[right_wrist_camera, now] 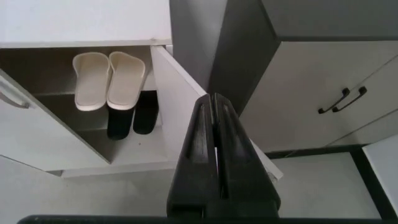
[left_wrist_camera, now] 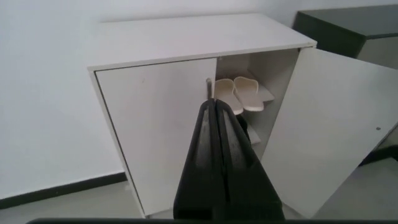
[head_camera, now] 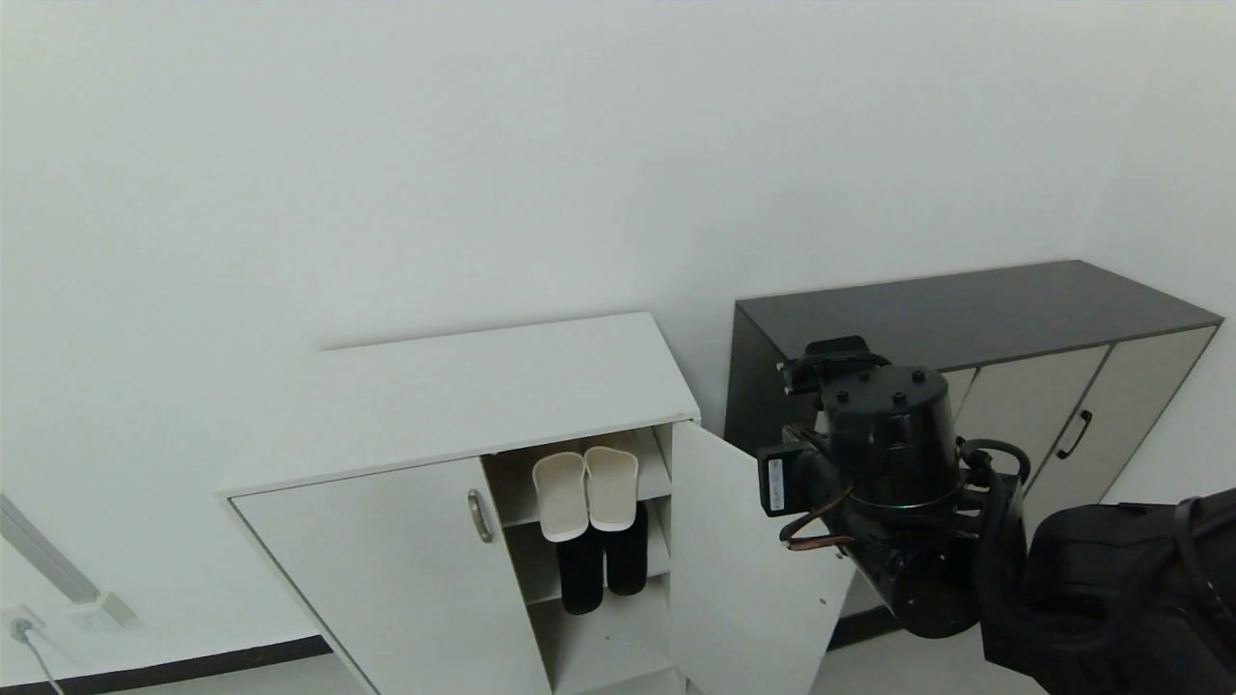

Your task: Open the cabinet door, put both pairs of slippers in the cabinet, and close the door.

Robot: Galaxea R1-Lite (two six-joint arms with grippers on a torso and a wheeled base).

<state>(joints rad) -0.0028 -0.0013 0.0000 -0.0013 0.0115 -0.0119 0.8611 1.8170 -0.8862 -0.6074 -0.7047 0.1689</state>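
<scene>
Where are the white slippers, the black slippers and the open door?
white slippers (head_camera: pixel 563 497), head view, middle of the left one.
black slippers (head_camera: pixel 580 579), head view, middle of the left one.
open door (head_camera: pixel 744 560), head view, middle of its panel.

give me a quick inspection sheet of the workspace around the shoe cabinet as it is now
surface: white cabinet, left door shut, right door open
job's things: white slippers on the upper shelf, black slippers on the shelf below, both sticking out past the shelf edges
clutter: nothing seen
grippers: left gripper shut, holding nothing, facing the cabinet front; right gripper shut, holding nothing, near the open door
cables: cable plugged into a wall socket, low, left of the cabinet
surroundings: dark cabinet to the right, doors shut; wall behind
</scene>
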